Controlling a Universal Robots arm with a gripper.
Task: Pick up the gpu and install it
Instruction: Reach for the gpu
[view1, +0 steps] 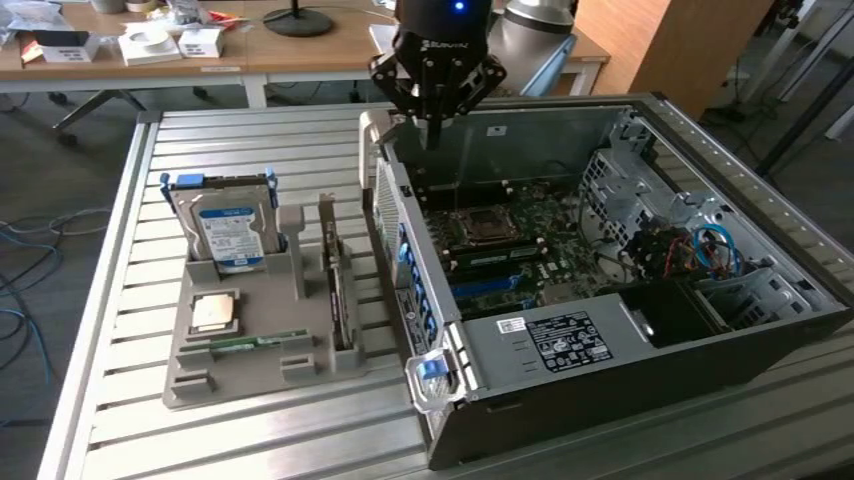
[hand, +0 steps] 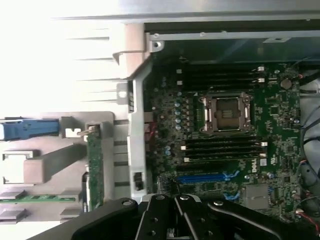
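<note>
Lower left, a grey plastic tray (view1: 200, 385) sat on the slatted aluminium table (view1: 267, 440), bare slats around it. The thin flat black gpu card (view1: 338, 300) stood on edge in the tray's slot nearest the open dark steel computer case (view1: 601, 420). The case's white label (view1: 567, 340) was unreadable. Farther back, upper centre, the black gripper (view1: 430, 138) hung above the case rim, fingers together, empty.

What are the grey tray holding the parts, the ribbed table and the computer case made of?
Tray: probably plastic; matte, uniform grey, with moulded slots. Table: likely aluminium; silvery slats with a soft sheen. Case: sheet metal, it seems; bare grey, with thin folded edges and punched holes.
</note>
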